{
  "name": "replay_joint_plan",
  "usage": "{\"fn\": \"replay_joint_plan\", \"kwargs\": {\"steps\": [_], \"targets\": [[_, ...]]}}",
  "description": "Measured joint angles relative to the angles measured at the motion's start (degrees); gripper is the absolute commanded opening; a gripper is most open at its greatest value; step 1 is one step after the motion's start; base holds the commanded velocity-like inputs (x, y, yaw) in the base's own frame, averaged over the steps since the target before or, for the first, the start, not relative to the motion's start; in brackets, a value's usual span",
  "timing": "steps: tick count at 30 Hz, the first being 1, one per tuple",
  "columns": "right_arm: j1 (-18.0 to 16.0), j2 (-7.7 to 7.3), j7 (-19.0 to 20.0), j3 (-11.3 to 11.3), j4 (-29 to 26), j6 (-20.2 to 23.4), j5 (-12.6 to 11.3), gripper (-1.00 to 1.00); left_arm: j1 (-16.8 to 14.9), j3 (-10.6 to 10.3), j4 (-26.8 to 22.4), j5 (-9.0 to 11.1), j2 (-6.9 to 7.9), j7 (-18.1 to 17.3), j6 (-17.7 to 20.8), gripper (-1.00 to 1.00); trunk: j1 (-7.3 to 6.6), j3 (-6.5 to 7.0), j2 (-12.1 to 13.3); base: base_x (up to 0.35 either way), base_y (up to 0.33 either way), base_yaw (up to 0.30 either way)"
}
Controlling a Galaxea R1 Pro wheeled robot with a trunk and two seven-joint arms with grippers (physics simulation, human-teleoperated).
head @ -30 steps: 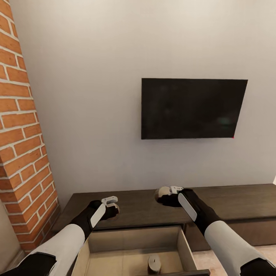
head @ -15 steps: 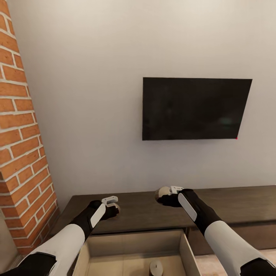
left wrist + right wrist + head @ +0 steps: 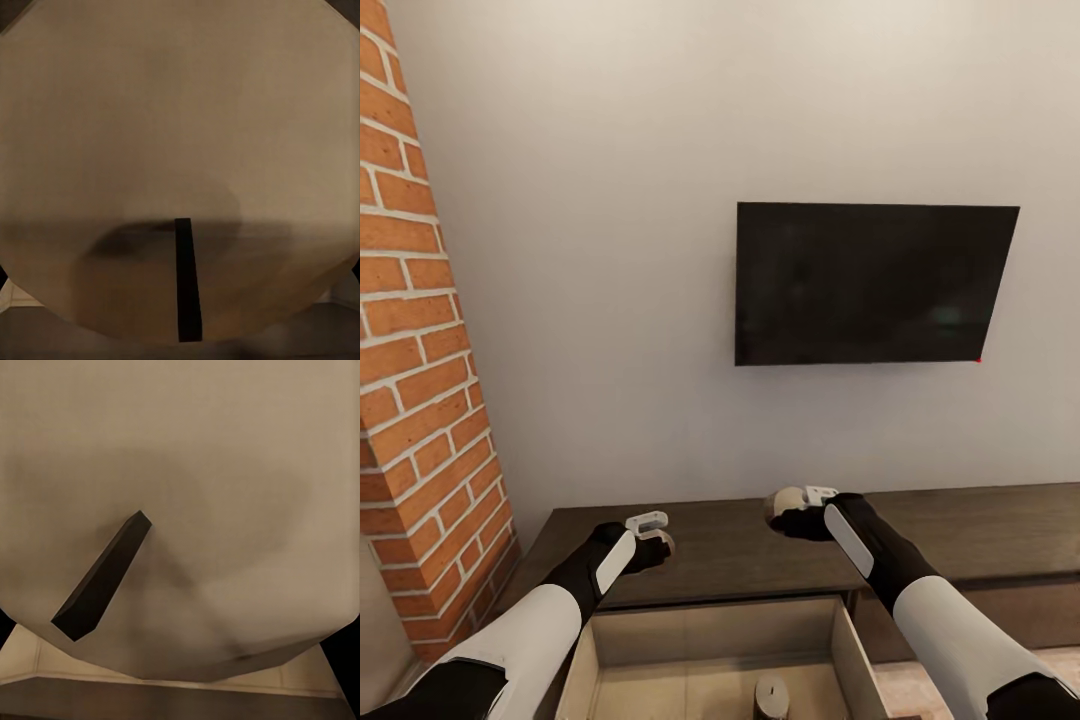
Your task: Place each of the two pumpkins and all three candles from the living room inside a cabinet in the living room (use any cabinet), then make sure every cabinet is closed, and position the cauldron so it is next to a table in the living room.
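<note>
Two candles ride in our pincers above the long, low dark-brown wooden cabinet (image 3: 760, 550): left pincer (image 3: 652, 538) and right pincer (image 3: 792, 506) each clamp a stubby grey-brown candle (image 3: 172, 150). Its open pale drawer (image 3: 710, 660), holding a third candle (image 3: 771, 695), lies directly below, nearer us. No writing is legible.

Left gripper (image 3: 657, 543) and right gripper (image 3: 785, 510) raised, each gripping

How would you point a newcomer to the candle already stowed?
Find the black TV on the wall; under it runs the long dark cabinet. Its left drawer is pulled open, pale wood inside. The candle is the stubby grey-brown cylinder with a pale top standing on the drawer floor, nothing else visible beside it.
</note>
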Motion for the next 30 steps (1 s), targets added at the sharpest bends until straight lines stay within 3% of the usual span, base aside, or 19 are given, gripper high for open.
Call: {"fn": "replay_joint_plan", "kwargs": {"steps": [30], "targets": [[0.00, 0.07, 0.36, 0.04, 0.32, 0.03, -0.16, -1.00, 0.00, -0.01, -0.09, -0.04, -0.09, 0.24, 0.35, -1.00, 0.00, 0.00, 0.00, 0.000, 0.000, 0.000]]}}
